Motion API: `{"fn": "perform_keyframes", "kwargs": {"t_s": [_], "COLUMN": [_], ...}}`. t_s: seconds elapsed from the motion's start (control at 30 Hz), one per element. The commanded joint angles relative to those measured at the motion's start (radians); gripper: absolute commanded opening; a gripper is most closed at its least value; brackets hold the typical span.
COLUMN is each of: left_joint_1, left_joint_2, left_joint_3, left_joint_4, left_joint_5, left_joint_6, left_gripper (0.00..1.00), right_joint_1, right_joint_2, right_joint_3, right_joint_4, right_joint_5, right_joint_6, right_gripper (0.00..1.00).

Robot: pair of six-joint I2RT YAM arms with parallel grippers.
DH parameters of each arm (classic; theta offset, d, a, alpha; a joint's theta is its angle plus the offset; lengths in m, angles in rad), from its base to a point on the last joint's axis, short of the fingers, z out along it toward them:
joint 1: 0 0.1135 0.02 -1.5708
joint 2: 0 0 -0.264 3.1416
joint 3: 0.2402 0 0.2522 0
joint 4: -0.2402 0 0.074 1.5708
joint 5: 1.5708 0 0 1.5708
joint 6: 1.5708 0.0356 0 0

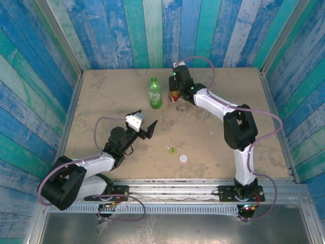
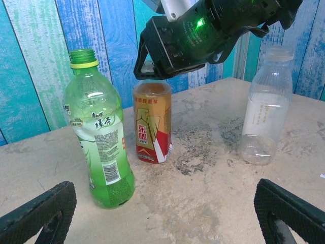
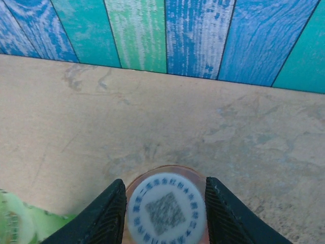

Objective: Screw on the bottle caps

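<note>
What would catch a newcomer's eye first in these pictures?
The right gripper hovers at the far side of the table, fingers flanking a white cap atop the amber bottle. The green bottle beside it stands uncapped, while a yellow-green cap and a loose white cap lie toward its near edge.

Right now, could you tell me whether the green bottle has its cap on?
Off. The green bottle shows bare neck threads above its ring, and a yellow-green cap lies loose on the table.

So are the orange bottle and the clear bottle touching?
Apart. The left wrist view shows a wide stretch of bare table between the orange bottle and the clear bottle.
</note>
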Motion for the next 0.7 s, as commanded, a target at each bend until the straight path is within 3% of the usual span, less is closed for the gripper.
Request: {"fn": "perform_keyframes", "kwargs": {"t_s": [0.0,0.33,0.5,0.67], "left_joint_1": [0.000,0.000,-0.001,-0.040], "left_joint_2": [0.018,0.050,0.087,0.133], "left_joint_3": [0.008,0.008,0.001,0.010], "left_joint_4": [0.019,0.034,0.091,0.162], "left_joint_5": [-0.004,0.007,0.051,0.097], "left_joint_6": [0.002,0.005,0.030,0.066], "left_gripper": [0.94,0.94,0.94,0.94], "right_joint_1": [-0.006,-0.013,-0.013,-0.024], "right_joint_2": [0.021,-0.008,-0.113,-0.270], "right_joint_3": [0.029,0.040,-0.027,-0.165], "right_joint_4": [-0.041,-0.041,-0.032,-0.024], "right_joint_5": [-0.016,-0.077,-0.103,-0.083], "right_joint_6": [-0.021,-0.092,-0.162,-0.189], "right_gripper": [0.49,0.67,0.81,0.85]}}
